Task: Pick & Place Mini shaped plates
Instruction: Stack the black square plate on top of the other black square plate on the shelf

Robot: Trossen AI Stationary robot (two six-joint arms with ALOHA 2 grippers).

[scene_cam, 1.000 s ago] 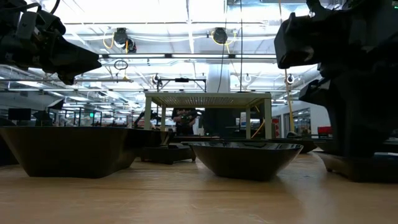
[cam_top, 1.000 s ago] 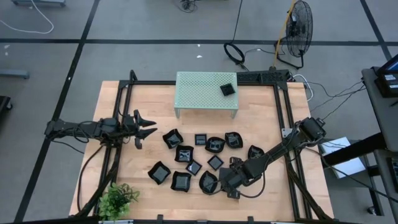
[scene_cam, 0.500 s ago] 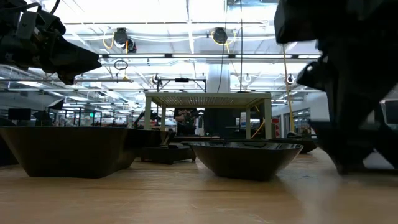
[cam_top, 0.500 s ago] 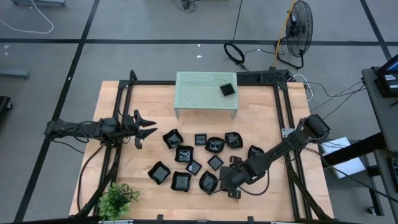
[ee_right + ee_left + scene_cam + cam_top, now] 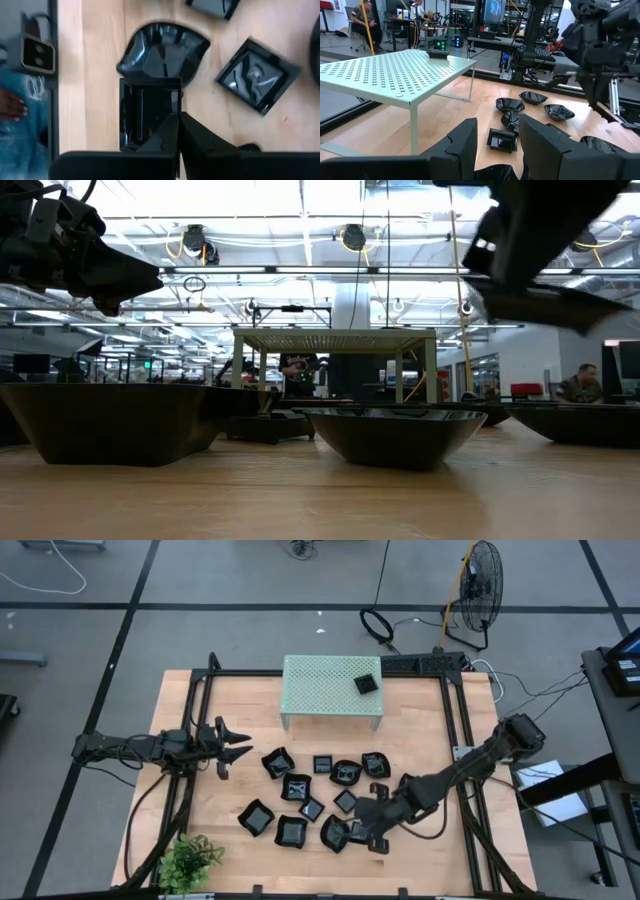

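Table — right pincer grips plate.

Mini shaped plates lie scattered mid-tabletop, in front of the perforated stand, which carries one plate. My right hand holds a square plate above the cluster's front-right. My left hand waits at the left.
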